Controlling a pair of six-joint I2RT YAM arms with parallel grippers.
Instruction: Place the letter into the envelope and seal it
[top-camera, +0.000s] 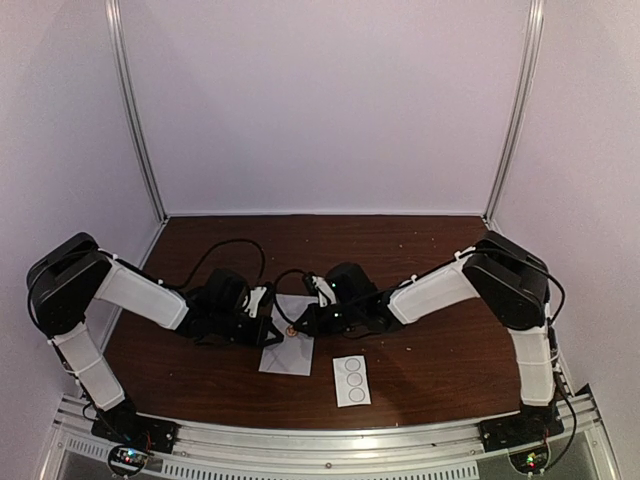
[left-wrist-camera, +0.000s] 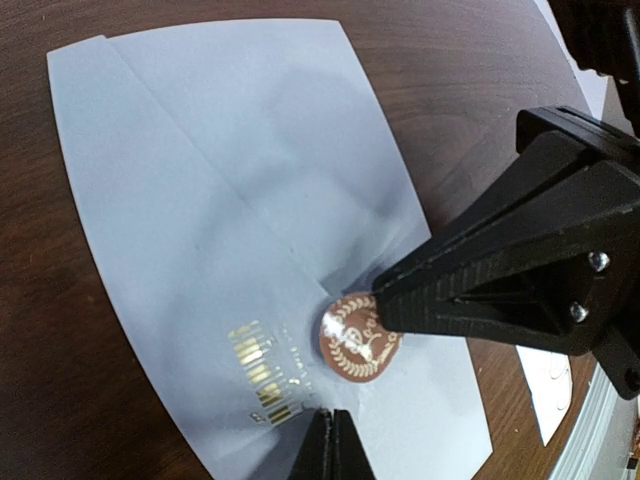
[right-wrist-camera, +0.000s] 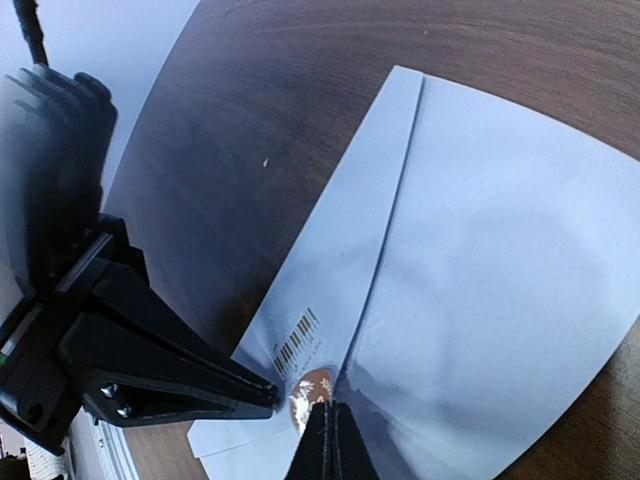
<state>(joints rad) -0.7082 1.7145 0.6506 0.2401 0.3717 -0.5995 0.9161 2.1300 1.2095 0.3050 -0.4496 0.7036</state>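
envelope (left-wrist-camera: 200, 200) looks like thin floppy paper, probably slides easy, so pin it flat by the seal (left-wrist-camera: 355, 345). left gripper (left-wrist-camera: 322, 420) and right gripper (right-wrist-camera: 322, 415) both pinched shut, left empty, right holding the seal by its edge, tips at the seal.

We see soft, fairly dim light falling from above; the walls (top-camera: 330, 100) take a faint violet cast. Blurred grey shadows lie across the envelope (left-wrist-camera: 230, 200), and its seal (left-wrist-camera: 358, 340) and gold print (left-wrist-camera: 262, 372) glint. Both wrist views bow straight edges near their borders; the right fingers (right-wrist-camera: 316, 450), close to the lens, look soft.
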